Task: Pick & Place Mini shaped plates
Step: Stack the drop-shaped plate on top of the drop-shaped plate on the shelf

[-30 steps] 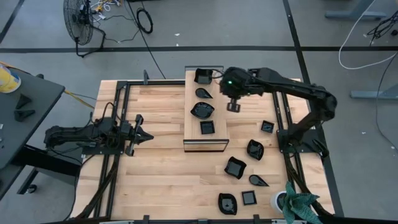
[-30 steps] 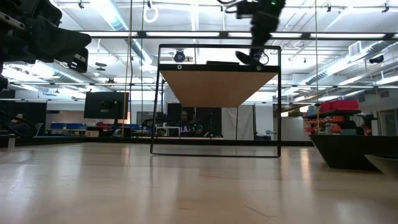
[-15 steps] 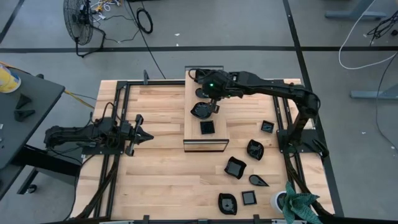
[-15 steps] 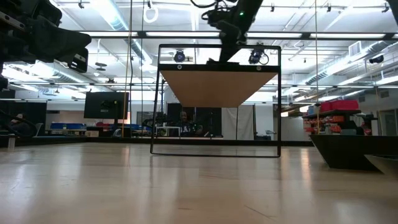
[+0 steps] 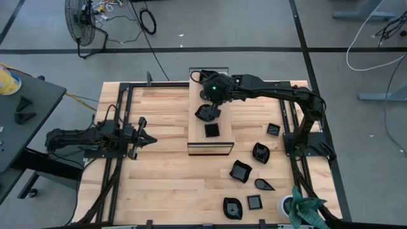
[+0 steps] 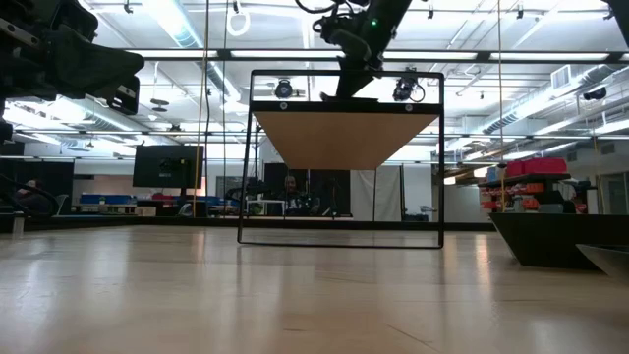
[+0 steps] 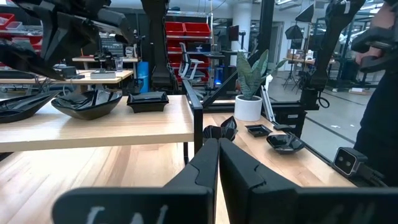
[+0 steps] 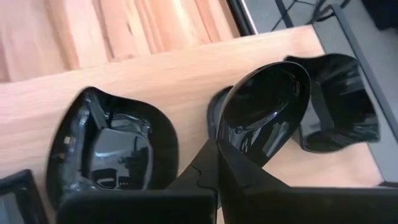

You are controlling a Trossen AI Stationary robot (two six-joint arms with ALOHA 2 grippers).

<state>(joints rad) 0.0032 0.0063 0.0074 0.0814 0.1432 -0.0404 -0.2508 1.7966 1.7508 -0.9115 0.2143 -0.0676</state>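
We see that the right gripper [image 5: 213,95], which was over the bare wood beside the wooden board [image 5: 219,147] one second ago, now hangs over the far end of this board; we judge that the carrying is finished and the setting down comes next. Its fingers are pressed together on the rim of a teardrop plate [image 8: 264,109]; in the right wrist view this plate is held above a similar dish already lying there, between the wavy-edged plate [image 8: 112,149] and the square plate [image 8: 339,102] at the board's end; whether it already touches the one below, we cannot tell. One more square plate [image 5: 212,130] lies nearer on the board; six other black plates [image 5: 240,171] wait on the surface on the right side, well apart from the gripper. The left gripper [image 5: 144,137] stays raised at the left side, fingers together, holding nothing.
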